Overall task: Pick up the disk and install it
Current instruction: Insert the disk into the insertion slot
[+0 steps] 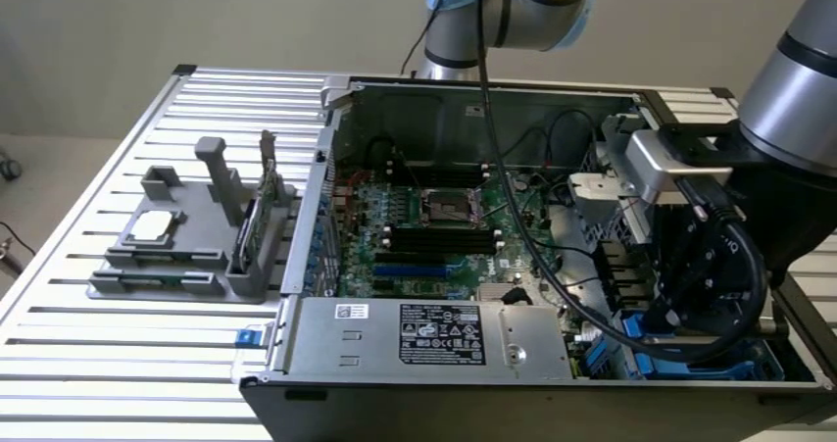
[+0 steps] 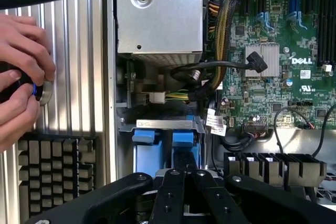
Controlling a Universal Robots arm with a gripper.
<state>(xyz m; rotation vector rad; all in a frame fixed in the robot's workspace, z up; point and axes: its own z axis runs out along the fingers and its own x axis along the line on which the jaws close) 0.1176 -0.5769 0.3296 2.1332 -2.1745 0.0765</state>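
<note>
The disk (image 2: 184, 141) shows as a blue-edged carrier standing in the drive bay at the case's corner, beside a second blue carrier (image 2: 144, 135). My gripper (image 2: 185, 167) is shut, its black fingers meeting at the end of the disk's blue frame. The disk's labelled face is hidden inside the bay. In the exterior view the gripper (image 1: 700, 310) reaches down into the bay at the case's front, on the exterior view's right.
A person's hand (image 2: 21, 72) grips a round knob on the slatted table beside the case. The grey power-supply box (image 1: 432, 334), cable bundles (image 2: 210, 77), the motherboard (image 1: 432, 217) and a silver heatsink (image 2: 55, 171) crowd the bay. A grey fixture (image 1: 176, 266) holds a small chip.
</note>
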